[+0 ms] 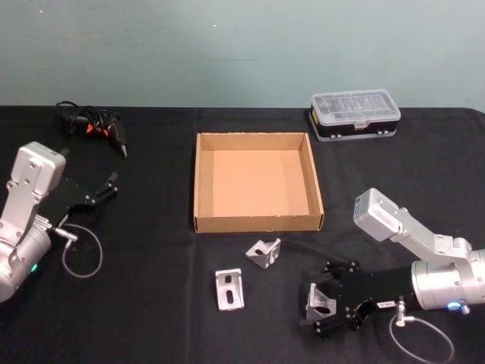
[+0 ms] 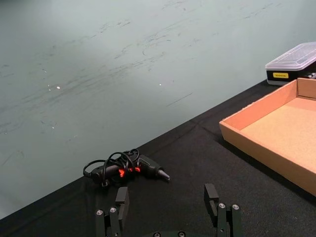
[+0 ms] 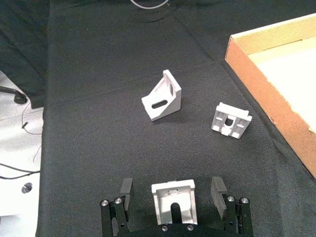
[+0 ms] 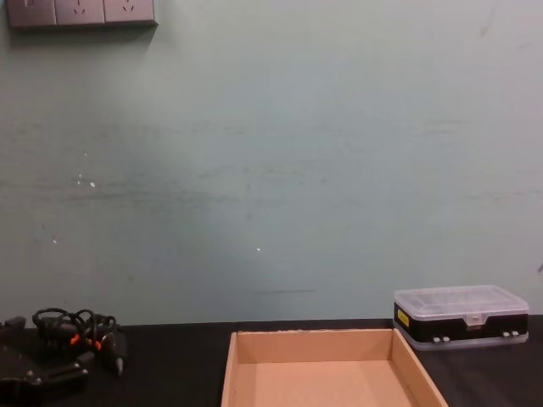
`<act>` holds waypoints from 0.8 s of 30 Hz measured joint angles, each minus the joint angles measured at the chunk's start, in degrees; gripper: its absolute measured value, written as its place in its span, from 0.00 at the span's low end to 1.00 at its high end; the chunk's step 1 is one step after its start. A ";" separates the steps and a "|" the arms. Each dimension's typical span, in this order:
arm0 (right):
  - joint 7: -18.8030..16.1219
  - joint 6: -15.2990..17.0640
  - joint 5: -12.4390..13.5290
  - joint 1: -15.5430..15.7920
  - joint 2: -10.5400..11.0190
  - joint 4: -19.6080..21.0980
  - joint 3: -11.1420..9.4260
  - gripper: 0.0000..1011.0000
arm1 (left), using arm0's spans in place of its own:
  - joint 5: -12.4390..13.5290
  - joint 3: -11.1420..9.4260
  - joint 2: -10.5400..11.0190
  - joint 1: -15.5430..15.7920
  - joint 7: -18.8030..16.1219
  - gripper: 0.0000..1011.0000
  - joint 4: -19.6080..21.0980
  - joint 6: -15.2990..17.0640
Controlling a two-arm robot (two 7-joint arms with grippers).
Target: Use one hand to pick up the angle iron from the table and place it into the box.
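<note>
At five o'clock from the box (image 1: 254, 223), an angle iron (image 1: 321, 300) is being straddled.
Right gripper (image 1: 315, 311) jaws are being held wide, untouching; left gripper (image 1: 110, 186), likewise spread, at nine o'clock.

A pale grey-green painted wall (image 4: 271, 170) rises straight behind the far edge of the flat black cloth-covered bench (image 1: 151, 303) and fills the whole backdrop. Its paint is marked with faint long scuffs, thin dark scratches and a few small white specks. High on it, towards the bench's left side, sits a row of grey plastic socket plates (image 4: 81, 12). The bench's cloth lies in shallow creases and folds. Past the cloth's edge in the right wrist view lies a whitish flat surface (image 3: 19, 163) crossed by thin dark cables (image 3: 12, 93); whether it is floor cannot be told. Light is even and soft, with weak shadows.
</note>
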State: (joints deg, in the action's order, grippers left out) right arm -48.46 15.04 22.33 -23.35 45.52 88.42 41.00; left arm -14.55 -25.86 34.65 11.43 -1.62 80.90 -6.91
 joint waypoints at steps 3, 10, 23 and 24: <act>0.00 -0.15 -0.06 -0.15 -0.29 -0.38 0.18 0.99 | 0.00 0.00 0.00 0.00 0.00 0.99 0.00 0.00; 0.52 -0.68 0.06 -0.17 -0.75 -0.71 0.17 0.99 | 0.00 0.00 0.00 0.00 0.00 0.99 0.00 0.00; 1.11 -1.02 0.12 -0.06 -1.42 -1.40 0.15 0.97 | 0.00 0.00 0.00 0.00 0.00 0.99 0.00 0.00; 1.11 -1.02 0.13 -0.06 -1.43 -1.41 0.16 0.95 | 0.00 0.00 0.00 0.00 0.00 0.99 0.00 0.00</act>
State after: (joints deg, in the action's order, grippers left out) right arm -47.35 14.02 22.45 -23.41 44.09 87.01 41.16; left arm -14.55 -25.86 34.65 11.43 -1.62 80.90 -6.91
